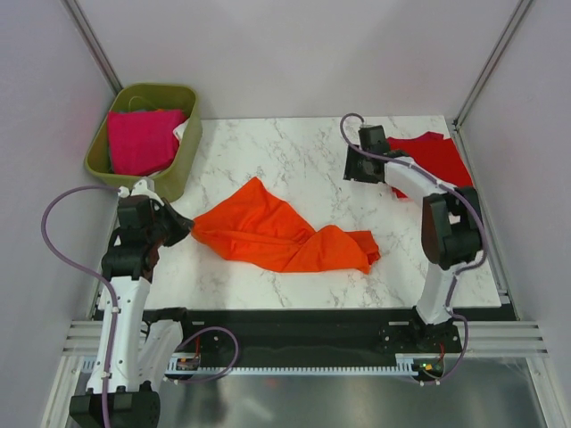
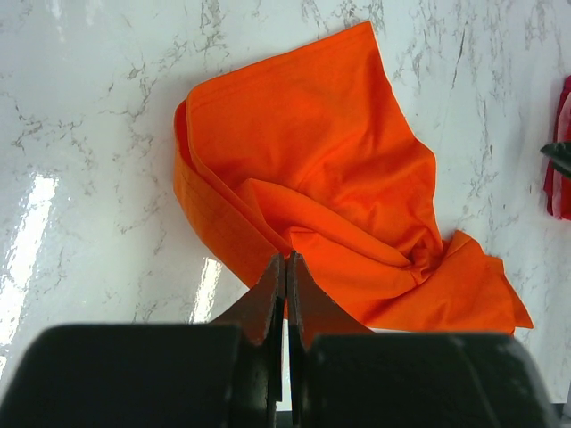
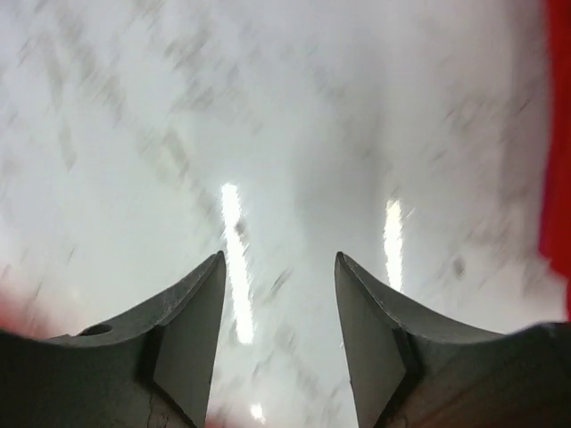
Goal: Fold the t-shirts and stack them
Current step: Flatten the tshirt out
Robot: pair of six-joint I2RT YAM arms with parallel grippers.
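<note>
The right end effector (image 3: 278,259) fills the bottom of the frame, its two dark fingers (image 3: 192,330) spread apart with only blurred white marble counter (image 3: 268,107) between them. A strip of the red t-shirt (image 3: 558,134) runs down the right edge.

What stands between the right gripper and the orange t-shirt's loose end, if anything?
Nothing visible does. The right gripper is open over the marble table beside the red t-shirt, and only tabletop lies between it and the orange t-shirt. The left gripper is shut on that shirt's opposite end, off that path.
</note>
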